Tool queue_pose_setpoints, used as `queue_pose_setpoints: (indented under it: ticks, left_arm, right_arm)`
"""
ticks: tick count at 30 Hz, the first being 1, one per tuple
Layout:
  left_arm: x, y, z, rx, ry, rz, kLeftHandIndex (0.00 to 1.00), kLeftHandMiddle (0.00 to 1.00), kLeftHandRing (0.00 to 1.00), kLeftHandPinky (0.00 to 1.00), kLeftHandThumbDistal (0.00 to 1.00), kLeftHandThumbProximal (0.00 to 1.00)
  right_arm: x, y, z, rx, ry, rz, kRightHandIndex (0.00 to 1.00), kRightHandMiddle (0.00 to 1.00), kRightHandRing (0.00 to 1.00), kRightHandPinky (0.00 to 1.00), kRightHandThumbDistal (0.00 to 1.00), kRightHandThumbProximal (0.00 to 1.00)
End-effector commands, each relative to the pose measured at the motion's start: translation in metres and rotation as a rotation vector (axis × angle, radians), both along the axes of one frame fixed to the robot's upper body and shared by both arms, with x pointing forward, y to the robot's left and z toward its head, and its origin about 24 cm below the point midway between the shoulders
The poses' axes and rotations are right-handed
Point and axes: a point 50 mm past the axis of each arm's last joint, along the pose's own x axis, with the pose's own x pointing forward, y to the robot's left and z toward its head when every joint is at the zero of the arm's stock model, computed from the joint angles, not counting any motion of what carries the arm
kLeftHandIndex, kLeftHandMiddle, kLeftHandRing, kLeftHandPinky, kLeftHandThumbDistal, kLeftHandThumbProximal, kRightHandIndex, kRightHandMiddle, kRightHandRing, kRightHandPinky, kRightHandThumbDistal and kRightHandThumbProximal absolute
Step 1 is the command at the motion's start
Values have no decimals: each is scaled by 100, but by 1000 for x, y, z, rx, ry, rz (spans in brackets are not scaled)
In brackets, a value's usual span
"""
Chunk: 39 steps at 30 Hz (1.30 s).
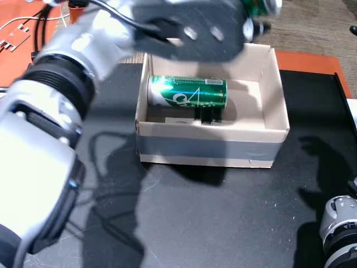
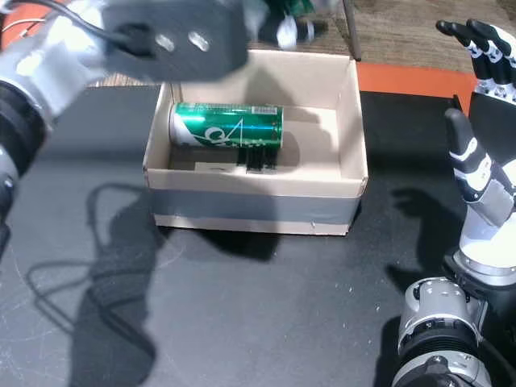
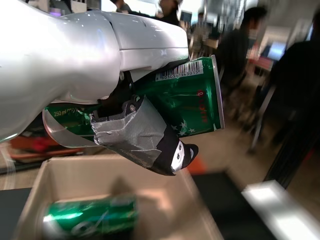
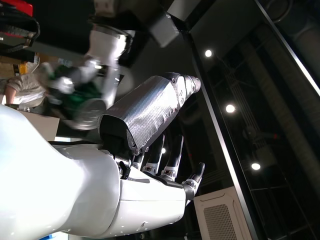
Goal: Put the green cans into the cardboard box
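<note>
A green can (image 1: 188, 92) with white lettering and a silver end is lying in the tan cardboard box (image 1: 268, 131), grey tape banding its front. The table (image 1: 212, 223) is showing black, with an orange strip (image 2: 419, 78) behind.

Glossy silver-white arm shells, black ribbed joints, grey-taped thumb on each black-tipped robot hand (image 3: 145, 137).

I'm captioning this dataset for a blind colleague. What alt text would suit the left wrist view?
The robot's left hand holds a green can on its side, a tape-wrapped thumb across it, above an open cardboard box. A second green can lies on its side inside the box. Blurred people stand in the room behind.
</note>
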Motion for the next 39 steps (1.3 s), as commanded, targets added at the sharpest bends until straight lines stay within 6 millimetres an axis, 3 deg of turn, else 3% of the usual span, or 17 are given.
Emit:
queue_pose_setpoints:
  ticks: [1, 5, 7, 12, 18, 21, 24, 26, 27, 28, 30, 33, 36, 39]
  left_arm:
    - [-1, -1, -13, 80, 9, 3, 6, 10, 16, 20, 30, 0]
    - [1, 3, -20, 99, 103, 37, 12, 15, 20, 22, 37, 0]
    - [3, 6, -21, 94, 143, 68, 20, 22, 26, 28, 38, 0]
    - [5, 10, -22, 83, 163, 106, 21, 20, 23, 23, 36, 0]
    - [6, 15, -26, 86, 168, 123, 15, 16, 20, 21, 34, 0]
    - [6, 16, -27, 79, 173, 124, 14, 16, 20, 21, 34, 0]
    - [6, 18, -27, 80, 171, 125, 16, 17, 22, 23, 36, 0]
    - [7, 19, -27, 80, 179, 127, 25, 23, 26, 29, 41, 0]
    - [7, 19, -27, 95, 174, 127, 34, 34, 38, 40, 44, 0]
    - [7, 20, -27, 110, 167, 127, 40, 39, 42, 46, 44, 0]
    - [7, 21, -27, 150, 145, 131, 59, 59, 63, 66, 60, 2]
    - [8, 23, -27, 173, 144, 138, 75, 81, 83, 82, 85, 20]
    - [8, 24, -27, 183, 144, 139, 83, 94, 98, 94, 99, 31]
    - [9, 25, -26, 183, 154, 159, 87, 100, 100, 100, 100, 31]
  right_arm:
    - [-1, 5, 1, -43, -33, 34, 62, 60, 66, 86, 91, 53]
    - [0, 5, 2, -37, -38, 44, 60, 60, 66, 85, 91, 55]
    - [0, 4, 2, -37, -37, 52, 60, 60, 66, 86, 96, 56]
    - [2, 4, 3, -44, -34, 74, 59, 59, 66, 85, 88, 55]
    - [2, 4, 3, -38, -39, 91, 59, 60, 66, 85, 93, 54]
    - [2, 4, 3, -45, -38, 79, 59, 60, 66, 86, 87, 54]
    - [2, 4, 3, -44, -37, 82, 60, 60, 66, 86, 90, 54]
    - [2, 4, 3, -44, -39, 81, 60, 60, 67, 86, 88, 55]
    - [2, 4, 3, -45, -38, 82, 60, 60, 67, 86, 90, 55]
    - [2, 4, 3, -46, -37, 83, 60, 60, 67, 86, 90, 55]
    - [2, 4, 3, -47, -37, 80, 60, 60, 67, 86, 90, 55]
    - [2, 5, 3, -45, -40, 76, 59, 59, 66, 86, 89, 55]
    - [2, 5, 3, -45, -39, 81, 59, 59, 66, 86, 88, 54]
    - [2, 5, 4, -44, -41, 82, 59, 59, 66, 86, 88, 53]
